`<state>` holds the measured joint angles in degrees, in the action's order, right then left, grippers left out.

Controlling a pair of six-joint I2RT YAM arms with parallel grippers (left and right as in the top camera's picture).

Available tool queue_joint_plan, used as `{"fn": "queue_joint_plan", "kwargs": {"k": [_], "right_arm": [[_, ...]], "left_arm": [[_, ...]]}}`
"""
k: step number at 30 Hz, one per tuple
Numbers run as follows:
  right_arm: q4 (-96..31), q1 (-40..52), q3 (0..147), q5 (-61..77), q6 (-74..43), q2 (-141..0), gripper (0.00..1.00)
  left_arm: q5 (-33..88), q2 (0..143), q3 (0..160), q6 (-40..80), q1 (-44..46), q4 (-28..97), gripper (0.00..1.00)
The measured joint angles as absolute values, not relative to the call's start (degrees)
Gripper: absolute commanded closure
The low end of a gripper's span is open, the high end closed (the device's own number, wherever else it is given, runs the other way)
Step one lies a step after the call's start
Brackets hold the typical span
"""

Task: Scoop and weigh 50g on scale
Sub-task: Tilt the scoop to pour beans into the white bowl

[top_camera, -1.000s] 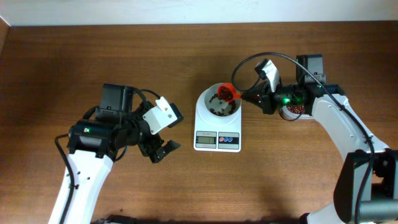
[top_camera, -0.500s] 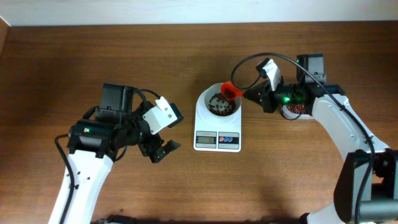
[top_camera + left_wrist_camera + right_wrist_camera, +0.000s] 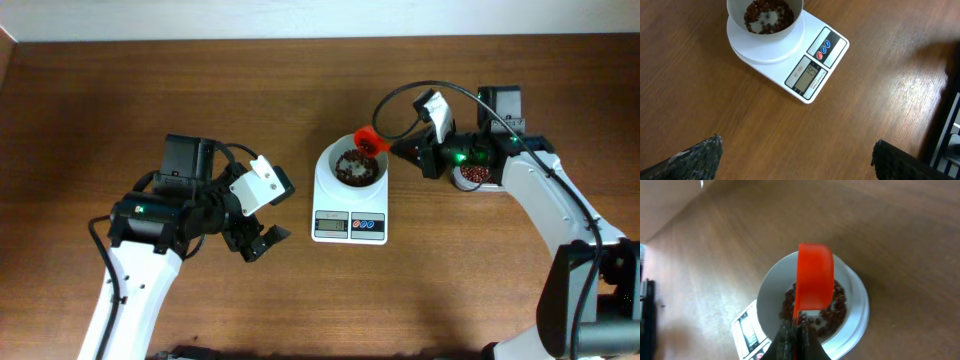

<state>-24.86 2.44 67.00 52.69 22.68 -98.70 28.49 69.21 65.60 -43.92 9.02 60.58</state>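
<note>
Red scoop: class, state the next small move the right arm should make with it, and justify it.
Probably keep the red scoop over the white bowl and tip out more beans. The right gripper holds it tipped over the bowl on the scale, with beans in the bowl; the display is too small to read.

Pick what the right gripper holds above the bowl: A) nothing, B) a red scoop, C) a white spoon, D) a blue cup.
B: the right gripper is shut on the handle of a red scoop over the bowl.
</note>
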Motion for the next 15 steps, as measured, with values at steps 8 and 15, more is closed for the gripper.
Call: {"fn": "queue_joint_plan", "kwargs": {"k": [8, 15], "right_arm": [[-25.06, 2.44, 67.0, 51.46, 23.24, -98.7, 0.96], [-26.44, 2.44, 67.0, 52.1, 22.7, -98.7, 0.96]], "left_arm": [[28.49, 69.21, 65.6, -43.94, 9.02, 60.55, 0.01], [28.49, 69.21, 65.6, -43.92, 9.02, 60.58, 0.01]]}}
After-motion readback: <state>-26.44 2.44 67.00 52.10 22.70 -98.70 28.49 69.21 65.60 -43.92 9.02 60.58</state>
